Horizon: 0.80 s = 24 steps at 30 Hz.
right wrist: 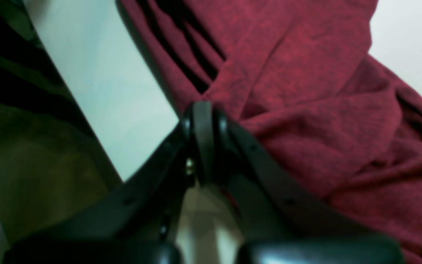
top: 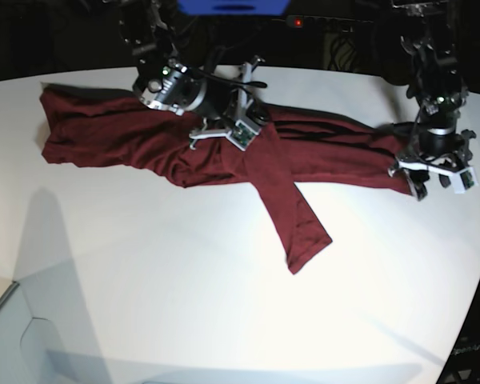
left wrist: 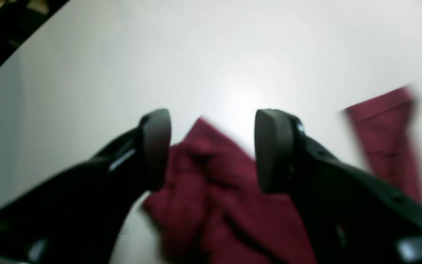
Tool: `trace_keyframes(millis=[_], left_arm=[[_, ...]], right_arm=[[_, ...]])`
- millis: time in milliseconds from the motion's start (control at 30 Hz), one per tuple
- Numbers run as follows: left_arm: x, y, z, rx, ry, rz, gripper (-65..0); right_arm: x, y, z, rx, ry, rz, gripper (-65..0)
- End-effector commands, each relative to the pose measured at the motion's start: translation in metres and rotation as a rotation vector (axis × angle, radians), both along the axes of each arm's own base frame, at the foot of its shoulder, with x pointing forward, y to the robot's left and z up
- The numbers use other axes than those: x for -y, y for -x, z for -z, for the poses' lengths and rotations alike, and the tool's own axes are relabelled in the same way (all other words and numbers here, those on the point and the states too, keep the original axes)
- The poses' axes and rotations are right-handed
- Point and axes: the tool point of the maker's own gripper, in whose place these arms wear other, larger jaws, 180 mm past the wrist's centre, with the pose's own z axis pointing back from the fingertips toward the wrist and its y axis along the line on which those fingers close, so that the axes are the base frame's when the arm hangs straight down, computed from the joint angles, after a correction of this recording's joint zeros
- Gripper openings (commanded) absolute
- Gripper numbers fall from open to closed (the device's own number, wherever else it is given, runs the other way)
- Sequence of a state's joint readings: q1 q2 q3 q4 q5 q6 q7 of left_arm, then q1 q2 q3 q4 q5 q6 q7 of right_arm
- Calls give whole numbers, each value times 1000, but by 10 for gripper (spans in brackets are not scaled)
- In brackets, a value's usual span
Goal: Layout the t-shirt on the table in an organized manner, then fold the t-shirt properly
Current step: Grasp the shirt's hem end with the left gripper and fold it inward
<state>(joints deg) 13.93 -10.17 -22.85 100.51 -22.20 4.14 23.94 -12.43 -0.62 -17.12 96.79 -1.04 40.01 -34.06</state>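
White table (top: pixel 184 304); right gripper (right wrist: pixel 203 121) seemingly pinches t-shirt (top: pixel 224 152); left gripper (left wrist: pixel 213 150) wide.

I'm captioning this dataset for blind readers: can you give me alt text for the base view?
A dark red t-shirt lies stretched and rumpled across a white table, one sleeve pointing toward the camera. The right gripper is shut on the cloth near the shirt's middle, while the left gripper hangs open over the shirt's other end.

Plain dark maroon-red t-shirt (top: pixel 224 152) with no print, smooth white table (top: pixel 184 304) with a bright glare patch, black left claw (left wrist: pixel 213 150), black right claw (right wrist: pixel 203 121), dark background
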Motion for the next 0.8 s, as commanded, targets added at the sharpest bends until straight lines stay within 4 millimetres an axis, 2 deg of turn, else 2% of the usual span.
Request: trace_keyframes(millis=[0,67,133,367,533,667,767], left_arm=[[-1,-8,-24,78,-6,11,-254],[8,-14,-28,103,36,29,-177],[28,-31,-36,133,53,76,-126],[102,-82,4,64,142,183,-124],[158,-118,12,43,224,260,-123],[189,-139,17,15,244,313,-123],[198,-149,20,-1,246,329,-123]], right_arm=[[-3,-6,-11,28,-37,5,-650],[-3,-6,-11,28,-36,5,-650],[-1,-6,-10,28,-34,9,-650],[3,-2,-6,22,-18,-1,-650],[3,-3,-4,19,-15,-2,-650],[3,-3,-3,15,-12,-2,-650],[3,-3,-3,15,-14,-2,-650]])
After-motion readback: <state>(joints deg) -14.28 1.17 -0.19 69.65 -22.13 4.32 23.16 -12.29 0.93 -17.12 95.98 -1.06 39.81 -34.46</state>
